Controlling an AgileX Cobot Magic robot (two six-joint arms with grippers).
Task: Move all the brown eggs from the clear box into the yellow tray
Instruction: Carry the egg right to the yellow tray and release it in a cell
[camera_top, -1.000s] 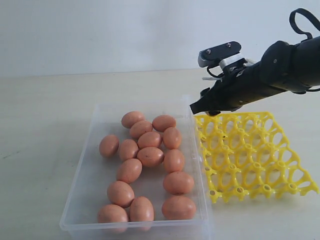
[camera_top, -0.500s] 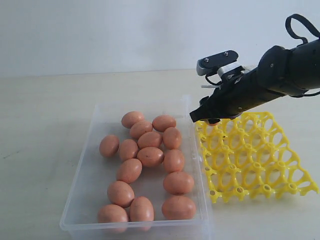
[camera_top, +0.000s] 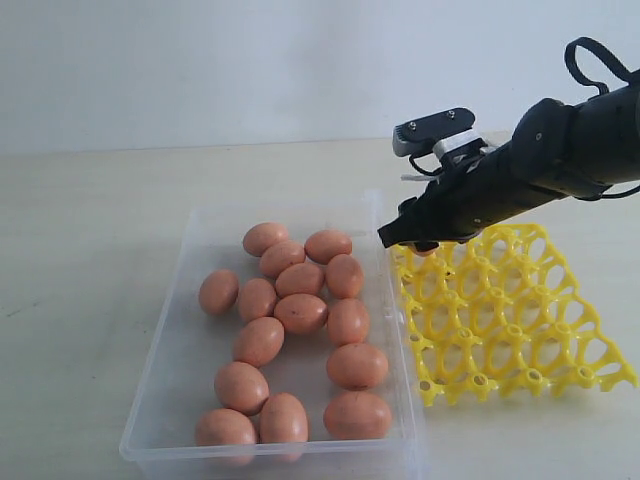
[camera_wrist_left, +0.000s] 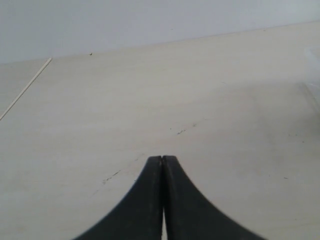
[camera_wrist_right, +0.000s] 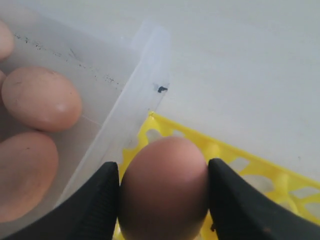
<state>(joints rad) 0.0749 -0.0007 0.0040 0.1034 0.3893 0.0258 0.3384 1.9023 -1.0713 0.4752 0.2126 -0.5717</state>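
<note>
just past the clear box (camera_wrist_right: 132, 115) wall, the right gripper (camera_top: 415, 238) clasps a brown egg (camera_wrist_right: 163, 175) between its fingers (camera_wrist_right: 95, 205), yellow tray (camera_wrist_right: 230, 150) corner directly below them, seemingly for lowering; left gripper (camera_wrist_left: 162, 165) pressed shut, empty

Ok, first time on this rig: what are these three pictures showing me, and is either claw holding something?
It is a two-armed robot. The wide picture comes from a camera off the arms. The other two cameras sit on the wrists, each looking along its gripper. On the table lie a clear box with loose brown eggs and a yellow tray whose cups look empty. The right gripper grips one brown egg above the tray's corner nearest the box. The left gripper is shut on nothing, over the table.
</note>
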